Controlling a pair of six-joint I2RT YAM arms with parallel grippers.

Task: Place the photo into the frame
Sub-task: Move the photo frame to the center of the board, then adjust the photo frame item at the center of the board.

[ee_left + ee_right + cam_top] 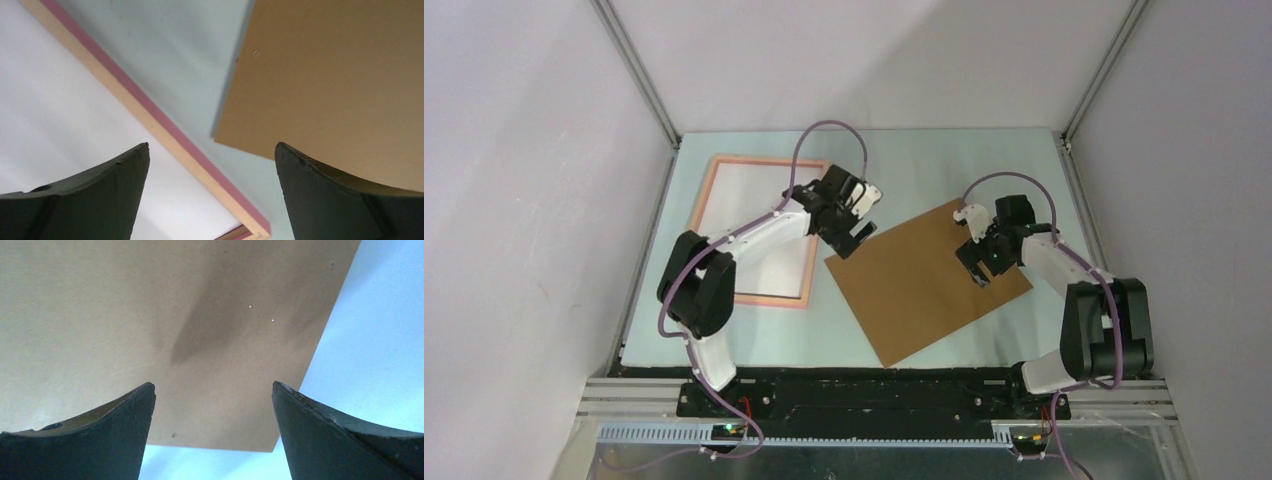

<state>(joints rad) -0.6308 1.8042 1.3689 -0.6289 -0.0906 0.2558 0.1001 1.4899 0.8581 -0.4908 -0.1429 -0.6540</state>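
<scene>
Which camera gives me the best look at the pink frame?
The top external view: the frame shows nearly whole, only crossed by the left arm. The left wrist view shows just one rail and a corner; the right wrist view shows none.

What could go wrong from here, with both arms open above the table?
The board lies flat on the table, so jaws may shove it, not lift it.
The left jaws hang open above the gap between board and frame; closing there could knock the frame.
No printed photo shows anywhere, so the wrong sheet may get picked.
</scene>
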